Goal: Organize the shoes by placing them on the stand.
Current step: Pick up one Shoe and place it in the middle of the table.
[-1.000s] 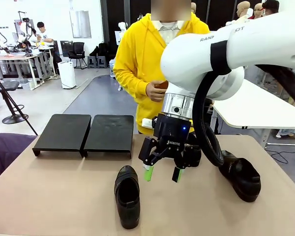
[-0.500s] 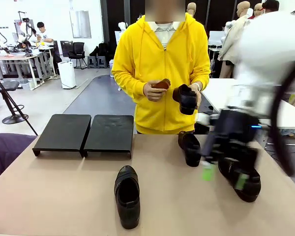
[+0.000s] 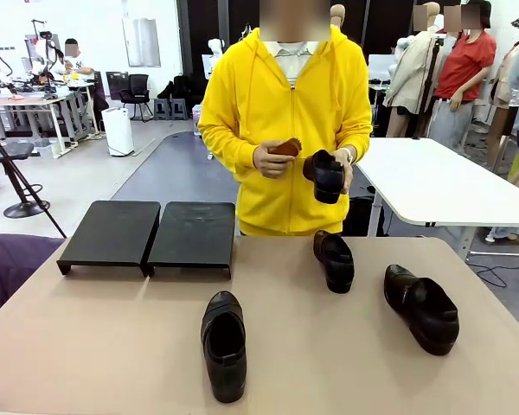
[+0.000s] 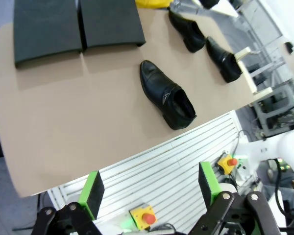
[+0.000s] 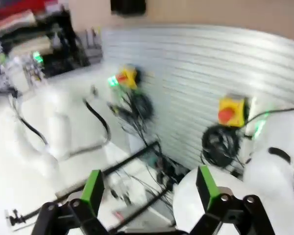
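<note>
Gone from over the desk [image 3: 112, 346] is the right arm that hung there a second ago. Its right pincer [image 5: 150, 188] is wide open and holds nothing. So is the left pincer [image 4: 150, 186], high above the desk's near edge. Next comes the nearest shoe [image 3: 224, 344], then the right-hand shoe [image 3: 421, 307] and the middle shoe [image 3: 335, 259], all apart. Farther back on the left sits the stand [image 3: 147, 235]. Behind the desk, a person's hand [image 3: 349, 164] holds the fourth shoe [image 3: 327, 175].

No writing, label or number can be read.
</note>
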Tool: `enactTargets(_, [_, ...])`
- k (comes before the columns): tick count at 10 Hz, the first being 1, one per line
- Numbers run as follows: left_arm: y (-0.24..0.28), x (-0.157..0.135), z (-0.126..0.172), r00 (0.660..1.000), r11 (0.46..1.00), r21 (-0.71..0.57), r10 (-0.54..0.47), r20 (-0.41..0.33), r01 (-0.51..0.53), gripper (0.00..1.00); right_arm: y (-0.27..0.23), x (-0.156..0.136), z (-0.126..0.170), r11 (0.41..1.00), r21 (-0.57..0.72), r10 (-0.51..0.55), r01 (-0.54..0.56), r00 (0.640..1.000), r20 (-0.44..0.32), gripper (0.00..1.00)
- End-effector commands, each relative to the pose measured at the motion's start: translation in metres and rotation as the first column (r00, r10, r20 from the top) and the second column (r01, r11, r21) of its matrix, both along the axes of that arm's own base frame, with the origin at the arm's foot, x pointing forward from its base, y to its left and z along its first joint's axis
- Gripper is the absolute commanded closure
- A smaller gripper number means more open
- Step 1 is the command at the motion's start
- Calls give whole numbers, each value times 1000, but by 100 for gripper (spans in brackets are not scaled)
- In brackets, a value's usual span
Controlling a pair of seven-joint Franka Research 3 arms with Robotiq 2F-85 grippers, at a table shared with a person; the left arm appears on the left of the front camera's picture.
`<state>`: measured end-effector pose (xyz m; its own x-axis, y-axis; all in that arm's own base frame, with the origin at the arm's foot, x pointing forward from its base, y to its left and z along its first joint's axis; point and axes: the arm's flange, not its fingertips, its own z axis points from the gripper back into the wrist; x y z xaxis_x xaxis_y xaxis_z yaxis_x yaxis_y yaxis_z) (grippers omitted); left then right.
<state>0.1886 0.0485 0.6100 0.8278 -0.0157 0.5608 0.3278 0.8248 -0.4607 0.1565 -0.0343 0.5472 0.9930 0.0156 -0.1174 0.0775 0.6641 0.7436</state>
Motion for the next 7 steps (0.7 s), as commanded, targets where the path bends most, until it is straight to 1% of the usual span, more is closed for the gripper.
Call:
enactTargets(1, [1,0,1,1000,1000,-14,-16,7,16,0,-3,-14,-51,976,110,-203,187,966,159,0])
enactTargets(2, [1,0,1,1000,1000,-14,-16,7,16,0,-1,-19,-61,953,115,-298,278,930,218,0])
enactTargets(3, [1,0,1,1000,1000,-14,-16,7,16,0,-29,-5,5,990,61,-127,124,991,52,0])
enactTargets(7, [1,0,1,1000,1000,-14,-16,7,16,0,-29,-5,5,990,61,-127,124,991,52,0])
